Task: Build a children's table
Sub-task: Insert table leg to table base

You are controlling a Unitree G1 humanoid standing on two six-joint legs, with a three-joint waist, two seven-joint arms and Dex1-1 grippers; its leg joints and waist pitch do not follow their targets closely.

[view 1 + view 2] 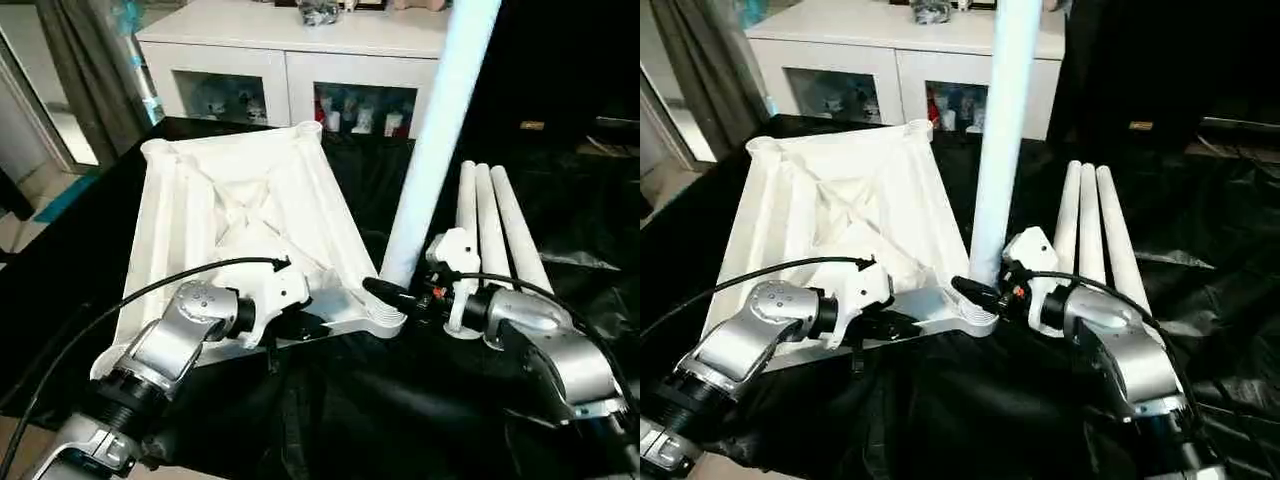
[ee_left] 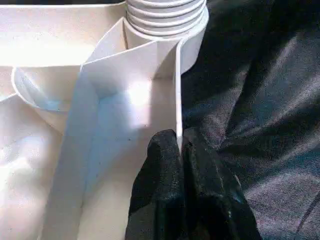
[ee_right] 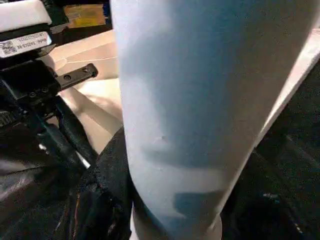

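Tabletop [image 1: 240, 210] lies underside up on black cloth [image 1: 400, 400], ribs & rim showing, smooth white plastic w/ rounded corner lobes. White cabinet [image 1: 290, 60] w/ glass doors behind the top; small items inside, too small to tell. 3 spare legs [image 1: 490, 225] lie side by side on the cloth just right of the top, tapered tubes. 4th leg [image 1: 440, 130] stands upright at the top's near right corner, in the ridged socket [image 2: 167, 15]. Left gripper [image 2: 179, 150] pinches the top's near rim. Right gripper [image 1: 395, 293] clamped round upright leg's base.
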